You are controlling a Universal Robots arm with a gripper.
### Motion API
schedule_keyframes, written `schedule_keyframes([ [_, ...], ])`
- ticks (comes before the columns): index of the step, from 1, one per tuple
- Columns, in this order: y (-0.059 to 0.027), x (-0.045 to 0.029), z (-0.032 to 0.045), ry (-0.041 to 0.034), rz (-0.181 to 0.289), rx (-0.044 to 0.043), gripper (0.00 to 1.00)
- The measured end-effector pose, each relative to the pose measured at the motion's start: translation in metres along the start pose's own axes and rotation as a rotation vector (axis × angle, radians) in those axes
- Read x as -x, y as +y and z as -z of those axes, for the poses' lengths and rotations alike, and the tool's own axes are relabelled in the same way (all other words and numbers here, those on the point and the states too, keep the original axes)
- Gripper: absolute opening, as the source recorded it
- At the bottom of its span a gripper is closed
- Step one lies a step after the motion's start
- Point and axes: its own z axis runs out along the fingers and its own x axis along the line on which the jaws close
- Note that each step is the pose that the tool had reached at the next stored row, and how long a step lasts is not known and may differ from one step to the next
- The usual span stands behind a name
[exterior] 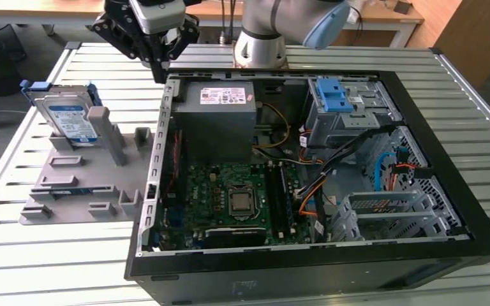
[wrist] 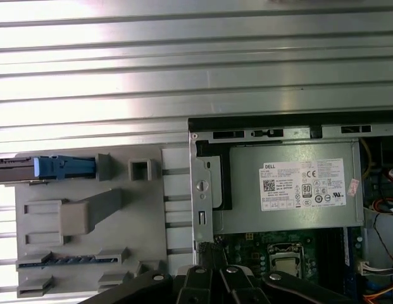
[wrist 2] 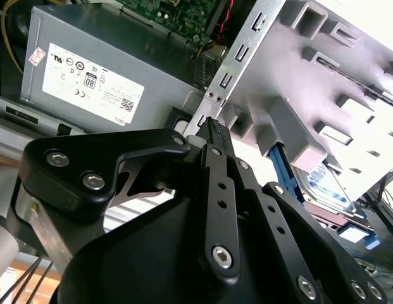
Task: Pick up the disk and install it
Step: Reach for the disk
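Exterior view: gripper [exterior: 161,71] hangs over the corner of the open PC case [exterior: 313,166], above the rim next to the power supply [exterior: 215,102]. Jaws together, nothing held. Disk [exterior: 66,118] stands on edge in the grey holder [exterior: 83,191] on the counter [exterior: 23,280], at the exterior view's left, well apart from the gripper. Not picked yet.

Second wrist view: gripper [wrist 2: 213,126] fingertips meet, empty, case rim just beyond them. Disk [wrist 2: 323,183] sits behind the holder's posts, blue frame showing.

First wrist view: disk [wrist: 31,168] is edge-on, a thin strip with its blue frame at one end, seated in the holder. Gripper [wrist: 212,256] is over the case edge, off to the side of it.

My read: the step is the reach for the pick. To do it well:
- spread the jaws before descending
- square them across the disk's two flat faces
- come in from above, clear of the holder post
- grip centred so it can't swing
- pull straight out of the slot
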Motion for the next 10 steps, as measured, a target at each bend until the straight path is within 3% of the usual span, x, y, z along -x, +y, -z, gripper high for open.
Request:
schedule_keyframes([
  [10,-0.0006,-0.0079,-0.0004,0.0,0.0,0.0,0.11],
])
